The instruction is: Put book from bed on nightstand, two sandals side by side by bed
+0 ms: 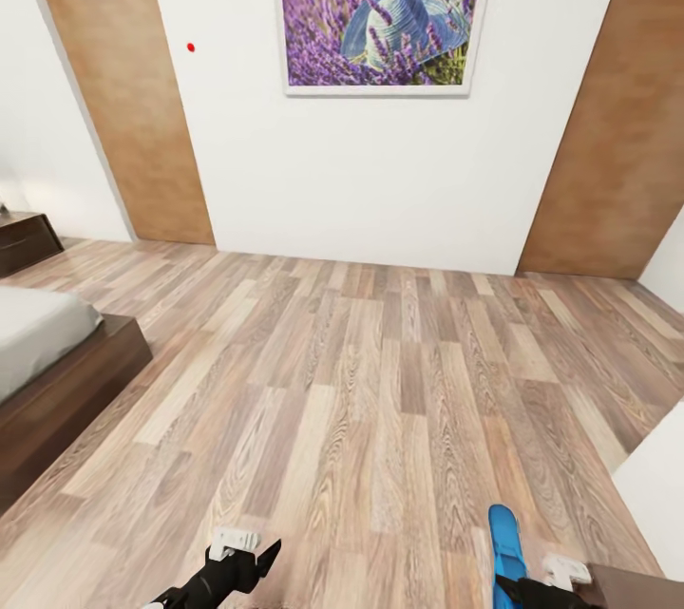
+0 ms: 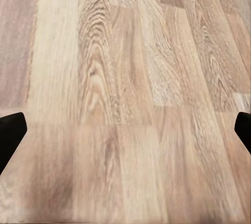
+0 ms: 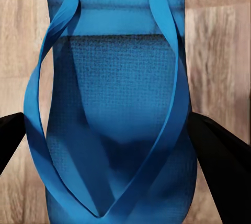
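Sandal (image 3: 112,130), bright blue with V-straps, is gripped by the right jaws; left jaws spread wide.

Blue sandal (image 3: 117,124) sits right between the right gripper (image 3: 112,140) fingers, strap side facing the camera. Its two straps run from near the heel end and meet in a V close to the wrist. One dark finger (image 3: 219,156) presses at each edge of the sole. Wood floor (image 3: 219,67) shows past the sandal on both sides.
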Controlling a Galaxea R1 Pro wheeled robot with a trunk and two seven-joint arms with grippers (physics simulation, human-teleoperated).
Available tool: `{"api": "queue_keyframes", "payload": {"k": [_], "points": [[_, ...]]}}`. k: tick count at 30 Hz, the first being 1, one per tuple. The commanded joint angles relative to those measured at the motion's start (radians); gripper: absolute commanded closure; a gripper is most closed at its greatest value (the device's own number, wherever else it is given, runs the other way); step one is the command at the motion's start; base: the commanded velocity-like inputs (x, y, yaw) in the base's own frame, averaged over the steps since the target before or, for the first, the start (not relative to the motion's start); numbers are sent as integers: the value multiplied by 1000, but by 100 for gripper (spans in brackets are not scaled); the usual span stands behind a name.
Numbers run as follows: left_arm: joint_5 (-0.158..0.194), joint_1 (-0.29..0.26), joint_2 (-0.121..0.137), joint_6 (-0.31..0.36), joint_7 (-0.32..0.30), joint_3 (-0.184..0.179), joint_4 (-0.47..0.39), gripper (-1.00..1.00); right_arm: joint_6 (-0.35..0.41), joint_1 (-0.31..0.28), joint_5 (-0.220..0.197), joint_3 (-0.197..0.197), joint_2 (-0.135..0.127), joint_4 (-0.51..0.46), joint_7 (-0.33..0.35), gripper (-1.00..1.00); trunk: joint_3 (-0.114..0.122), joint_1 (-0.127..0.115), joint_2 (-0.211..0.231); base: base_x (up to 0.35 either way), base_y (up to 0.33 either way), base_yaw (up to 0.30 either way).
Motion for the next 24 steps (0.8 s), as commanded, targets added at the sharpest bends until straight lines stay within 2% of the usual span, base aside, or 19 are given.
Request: {"api": "queue_keyframes", "payload": {"k": [1, 11, 24], "points": [[8, -1, 0, 1, -6, 1, 1, -100, 2, 0, -5, -2, 0, 0, 5, 100, -1, 0, 0, 4, -2, 272], [8, -1, 0, 1, -6, 1, 2, -100, 2, 0, -4, -1, 0, 0, 4, 100, -1, 0, 0, 1, 0, 94], [8, -1, 0, 1, -6, 1, 2, -100, 2, 0, -4, 0, 0, 0, 4, 100, -1, 0, 0, 0, 0, 276]]}}
